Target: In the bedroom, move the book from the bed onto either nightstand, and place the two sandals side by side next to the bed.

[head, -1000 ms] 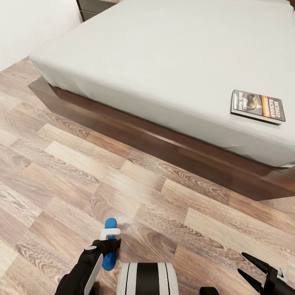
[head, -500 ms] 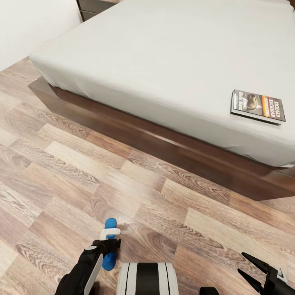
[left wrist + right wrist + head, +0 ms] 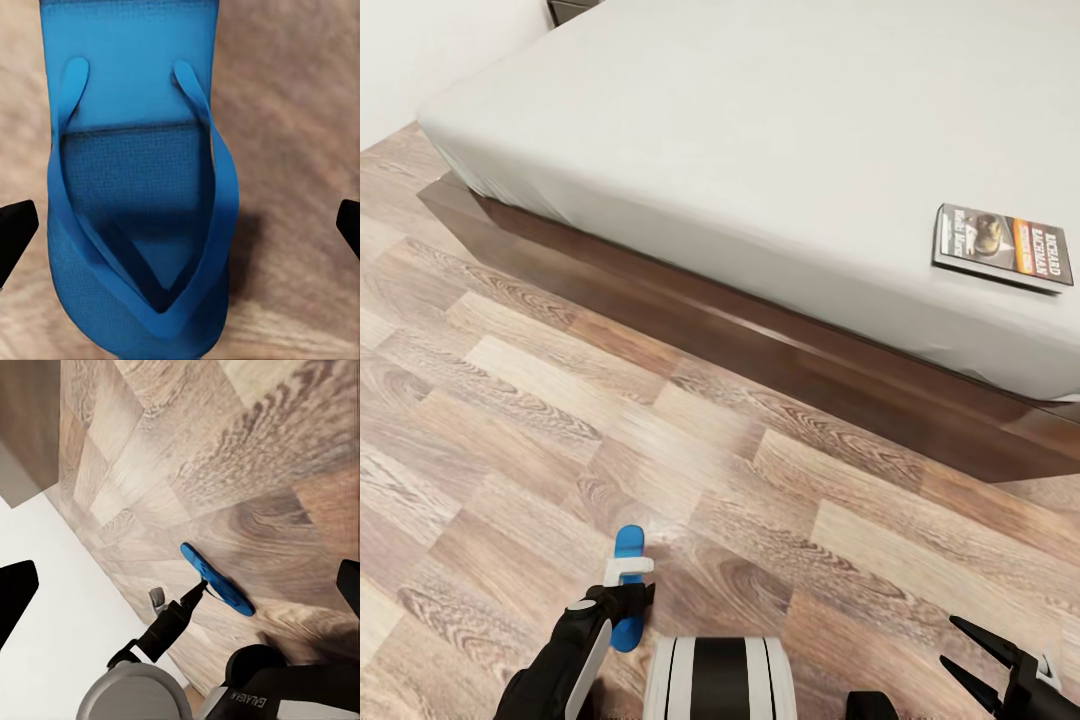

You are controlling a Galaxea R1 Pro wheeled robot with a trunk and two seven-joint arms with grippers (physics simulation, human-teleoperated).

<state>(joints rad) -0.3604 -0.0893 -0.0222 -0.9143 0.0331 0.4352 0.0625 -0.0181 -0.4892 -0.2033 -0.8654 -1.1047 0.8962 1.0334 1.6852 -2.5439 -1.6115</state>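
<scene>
Blue sandal (image 3: pixel 627 588) half hidden beneath left gripper (image 3: pixel 628 598).

A large pale grey mattress bed (image 3: pixel 780 130) on a dark wooden frame carries a dark orange-banded paperback book (image 3: pixel 1003 247) at far right, while the left gripper (image 3: pixel 628 590) hangs above a bright blue flip-flop sandal (image 3: pixel 626 545) on the near brown wood-plank floor (image 3: pixel 510 420).
</scene>
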